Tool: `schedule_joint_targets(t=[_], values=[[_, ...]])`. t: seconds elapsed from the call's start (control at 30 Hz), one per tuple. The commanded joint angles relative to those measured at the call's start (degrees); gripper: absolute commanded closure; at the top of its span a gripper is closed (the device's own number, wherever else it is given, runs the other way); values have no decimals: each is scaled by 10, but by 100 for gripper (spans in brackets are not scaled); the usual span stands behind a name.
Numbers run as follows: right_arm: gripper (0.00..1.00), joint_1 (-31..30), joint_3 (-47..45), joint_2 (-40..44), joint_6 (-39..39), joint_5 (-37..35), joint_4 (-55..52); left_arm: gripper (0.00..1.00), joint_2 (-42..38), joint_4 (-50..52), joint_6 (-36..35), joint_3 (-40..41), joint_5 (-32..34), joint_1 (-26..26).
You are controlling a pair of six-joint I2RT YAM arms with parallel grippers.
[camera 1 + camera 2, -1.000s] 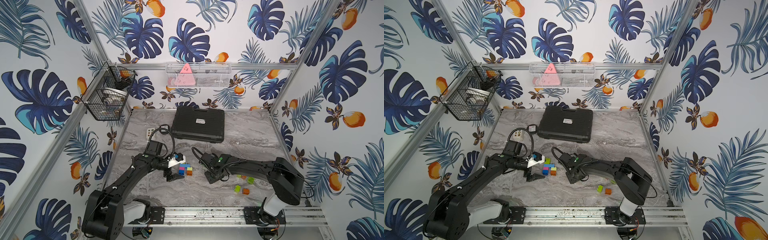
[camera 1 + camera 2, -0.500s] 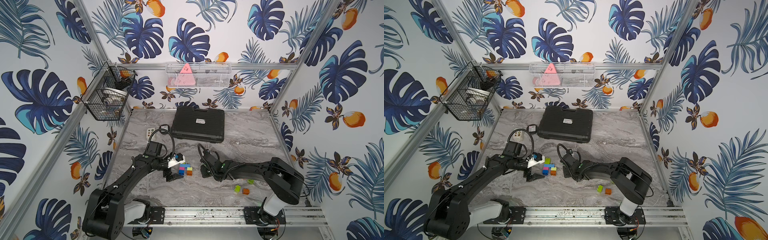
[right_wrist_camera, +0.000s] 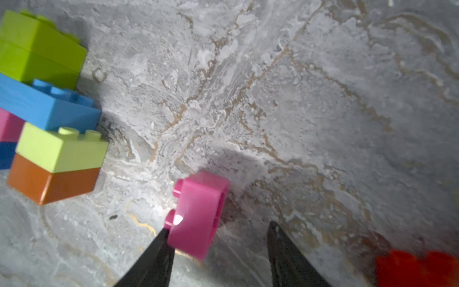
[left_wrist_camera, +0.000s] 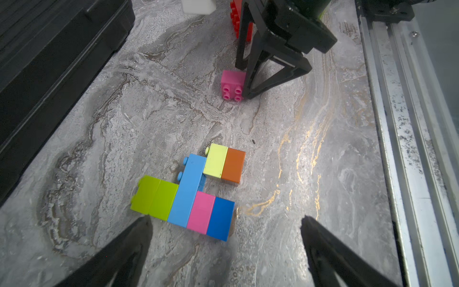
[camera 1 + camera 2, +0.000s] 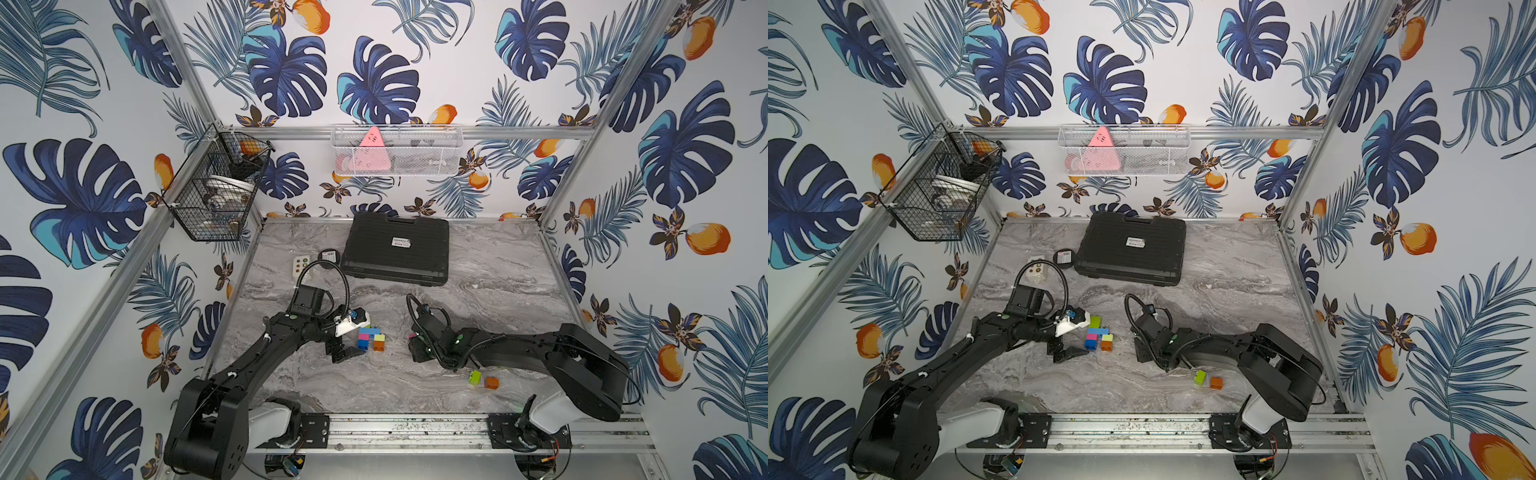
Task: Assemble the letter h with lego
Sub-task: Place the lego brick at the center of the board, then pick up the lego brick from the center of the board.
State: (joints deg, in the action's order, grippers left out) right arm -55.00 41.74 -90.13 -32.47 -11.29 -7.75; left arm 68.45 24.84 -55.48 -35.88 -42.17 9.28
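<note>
Your left pincer hangs wide open, gripping nothing, just beside the joined bricks lying flat on the tabletop. They run lime, lime, a longer light-blue bar, pink, dark blue, with a pale-green and orange pair touching the bar. Further right, a loose pink brick lies on its side against one finger of your right pincer, whose jaws are parted and released.

Leaf-print wallpaper, marble tabletop, black case, black wire basket, white mesh basket.
</note>
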Motion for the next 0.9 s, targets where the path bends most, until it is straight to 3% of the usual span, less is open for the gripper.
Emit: schedule_joint_targets(t=[0.0, 0.23, 0.43, 0.7, 0.87], values=[[38, 0, 15, 5, 4, -8, -64, 1, -3, -12, 2, 2, -4, -1], [40, 0, 94, 13, -40, 27, -177, 1, -2, -19, 7, 5, -7, -1], [41, 1, 136, 1, -24, 41, -178, 1, 1, -22, 8, 5, -11, -1], [56, 8, 184, -80, -18, 26, -202, 1, -7, -36, 26, 8, -29, 0], [59, 21, 195, -109, -26, 32, -199, 1, -12, -40, 30, 2, -42, 7]])
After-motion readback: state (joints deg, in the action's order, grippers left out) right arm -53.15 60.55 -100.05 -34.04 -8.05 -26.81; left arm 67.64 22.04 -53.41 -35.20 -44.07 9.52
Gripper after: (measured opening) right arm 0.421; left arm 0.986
